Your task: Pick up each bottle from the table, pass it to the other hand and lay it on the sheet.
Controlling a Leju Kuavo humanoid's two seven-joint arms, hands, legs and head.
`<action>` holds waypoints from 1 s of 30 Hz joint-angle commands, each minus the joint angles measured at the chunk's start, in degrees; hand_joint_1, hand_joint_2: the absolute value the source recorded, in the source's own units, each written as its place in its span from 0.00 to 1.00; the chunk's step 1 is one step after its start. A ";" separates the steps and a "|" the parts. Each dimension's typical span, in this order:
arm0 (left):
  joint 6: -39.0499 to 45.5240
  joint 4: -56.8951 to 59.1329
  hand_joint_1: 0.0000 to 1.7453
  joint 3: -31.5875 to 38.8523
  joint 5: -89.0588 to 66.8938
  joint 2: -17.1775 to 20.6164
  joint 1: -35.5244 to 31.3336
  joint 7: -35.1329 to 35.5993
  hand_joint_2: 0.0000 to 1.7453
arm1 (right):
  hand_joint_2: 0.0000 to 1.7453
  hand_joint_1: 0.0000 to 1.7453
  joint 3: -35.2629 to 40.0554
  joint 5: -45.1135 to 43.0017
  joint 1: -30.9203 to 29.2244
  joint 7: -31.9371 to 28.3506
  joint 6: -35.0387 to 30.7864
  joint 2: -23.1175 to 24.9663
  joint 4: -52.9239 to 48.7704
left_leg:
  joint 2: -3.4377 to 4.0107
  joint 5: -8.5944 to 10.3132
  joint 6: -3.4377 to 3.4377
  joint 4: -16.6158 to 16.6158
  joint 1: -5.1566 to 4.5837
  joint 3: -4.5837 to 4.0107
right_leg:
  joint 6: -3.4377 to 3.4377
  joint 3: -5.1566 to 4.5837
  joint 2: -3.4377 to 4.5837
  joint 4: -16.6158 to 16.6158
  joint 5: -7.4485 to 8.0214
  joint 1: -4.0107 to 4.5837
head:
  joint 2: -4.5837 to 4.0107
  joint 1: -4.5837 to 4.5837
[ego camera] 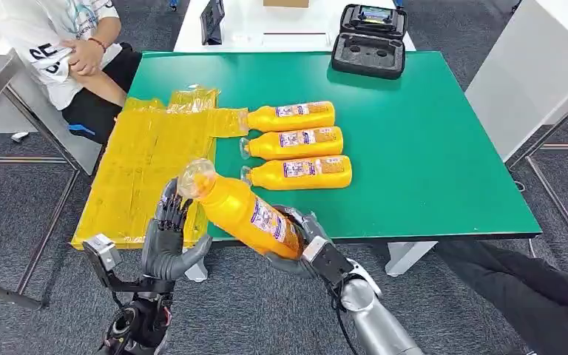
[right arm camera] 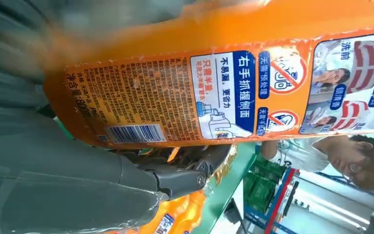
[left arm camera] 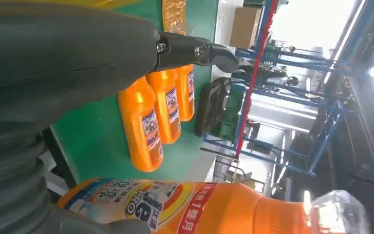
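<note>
A person in a white printed shirt (ego camera: 52, 44) sits past the far left corner of the green tabletop (ego camera: 429, 148), which stands on grey carpet. A crinkled yellow plastic sheet (ego camera: 148, 159) covers the tabletop's left end from the front edge back toward the middle. In front of the front edge, the left hand (ego camera: 168, 235) is raised with its dark fingers (ego camera: 171, 211) spread apart, holding nothing, just beside the clear cap of the held orange plastic bottle with a blue-and-white label (ego camera: 248, 214). That bottle lies tilted over the front edge, long axis running diagonally, cap toward the sheet and the left hand, base toward the right. The right hand (ego camera: 299, 240) grips it around the base end, fingers wrapped about the body. Three more orange bottles lie on their sides in a row (ego camera: 296, 142) at the tabletop's middle, parallel to the front edge, caps toward the sheet. A black open moulded case (ego camera: 370, 41) sits at the far edge. White furniture (ego camera: 540, 66) stands to the right.
</note>
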 commanded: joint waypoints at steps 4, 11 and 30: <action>0.12 3.92 0.00 -1.70 -0.07 0.21 -2.35 0.13 1.00 | 1.00 1.00 -1.76 -0.16 -0.50 0.35 0.16 0.65 0.15 | -0.02 -0.02 -0.05 -0.04 0.00 0.11 | -0.04 0.12 -0.02 -0.02 -0.03 0.00 | 0.00 0.00; -2.68 11.17 0.00 -4.52 1.35 -0.92 -4.64 2.07 1.00 | 1.00 1.00 -0.59 2.95 -0.89 1.47 1.85 2.25 3.18 | -0.05 -0.07 -0.09 -0.10 0.02 0.33 | -0.08 0.34 -0.06 -0.09 -0.09 0.03 | 0.00 0.00; -16.67 13.29 0.00 -5.61 11.34 -0.87 -4.36 5.00 1.00 | 1.00 0.99 -1.17 5.22 -1.34 2.08 2.37 2.80 4.45 | 0.03 -0.09 -0.09 -0.07 0.03 0.30 | -0.07 0.29 0.03 -0.07 -0.07 0.03 | 0.00 0.00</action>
